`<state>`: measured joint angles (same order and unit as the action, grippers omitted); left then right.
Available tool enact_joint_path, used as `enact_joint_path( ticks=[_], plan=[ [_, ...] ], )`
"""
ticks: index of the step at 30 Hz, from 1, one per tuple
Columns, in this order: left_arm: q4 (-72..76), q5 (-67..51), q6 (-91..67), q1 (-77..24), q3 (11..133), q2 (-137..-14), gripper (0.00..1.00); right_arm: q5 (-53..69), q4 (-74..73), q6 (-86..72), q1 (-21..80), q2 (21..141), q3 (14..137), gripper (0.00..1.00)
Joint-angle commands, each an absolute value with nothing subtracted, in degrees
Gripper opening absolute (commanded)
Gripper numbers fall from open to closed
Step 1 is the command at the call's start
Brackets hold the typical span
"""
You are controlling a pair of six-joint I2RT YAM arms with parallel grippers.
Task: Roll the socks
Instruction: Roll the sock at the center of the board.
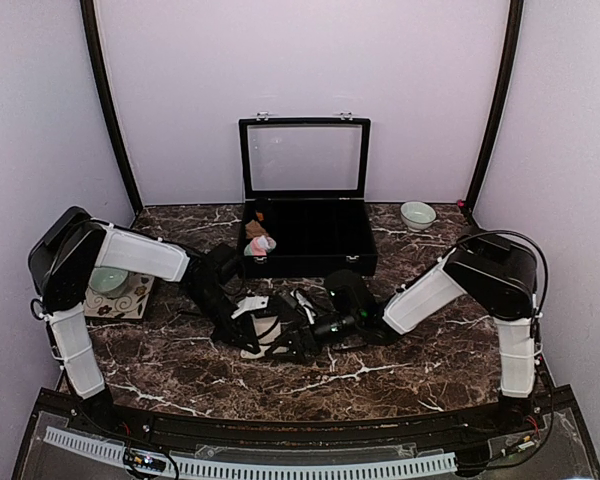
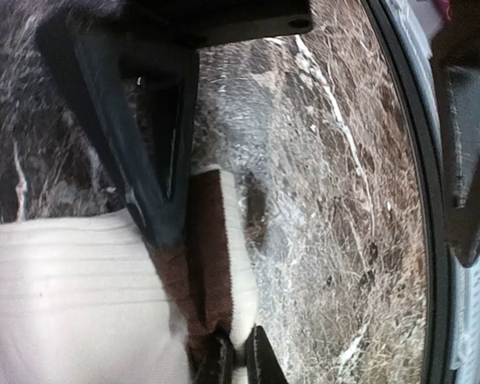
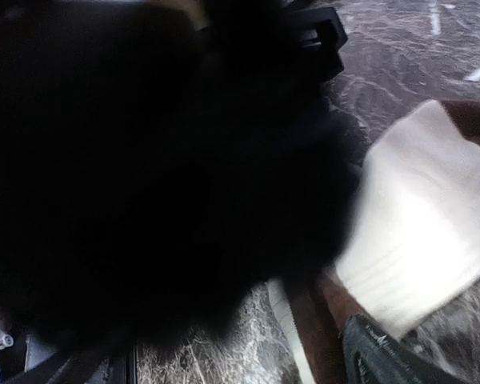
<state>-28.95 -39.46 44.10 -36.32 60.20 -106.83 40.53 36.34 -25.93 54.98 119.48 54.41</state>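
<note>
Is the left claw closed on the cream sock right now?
Yes, in the left wrist view the left claw has its tips pinched together on the brown-banded edge of the cream sock.

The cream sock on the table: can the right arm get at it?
Probably yes. On the right arm the jaws stand open at the cream sock, nothing between; those of the left arm pinch only its brown cuff.

A cream sock with brown band, pink sock, brown white-veined marble table.
</note>
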Motion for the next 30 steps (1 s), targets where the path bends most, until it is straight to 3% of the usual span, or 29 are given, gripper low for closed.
enact_joint_path(
  ticks=[1,12,14,19,21,24,30],
  plan=[
    [-37.7,-36.6,40.3,-33.1,61.4,-112.4,0.00,28.7,30.0,-25.4,54.7,120.6,47.4,0.99],
    [-42.9,-38.9,40.8,-31.2,64.9,-118.1,0.00,9.5,44.0,-21.0,56.3,101.8,31.5,0.99],
    [-44.5,-39.6,41.4,-31.0,65.7,-118.8,0.00,4.9,48.2,-29.1,55.7,100.4,29.9,0.99],
    [-48.7,-44.4,41.9,-29.7,68.3,-121.4,0.00,29.2,71.6,-40.1,47.9,109.7,28.9,0.99],
    [-51.5,-46.2,43.1,-29.3,69.5,-123.1,0.00,31.4,74.8,-38.2,47.6,111.0,29.4,0.99],
    [-54.6,-48.1,44.6,-28.7,71.2,-125.2,0.00,26.7,69.5,-20.2,51.7,106.5,28.2,0.99],
    [-60.8,-50.0,49.2,-28.4,73.5,-127.4,0.00,19.4,40.1,9.9,59.3,101.8,37.2,0.99]
  ],
)
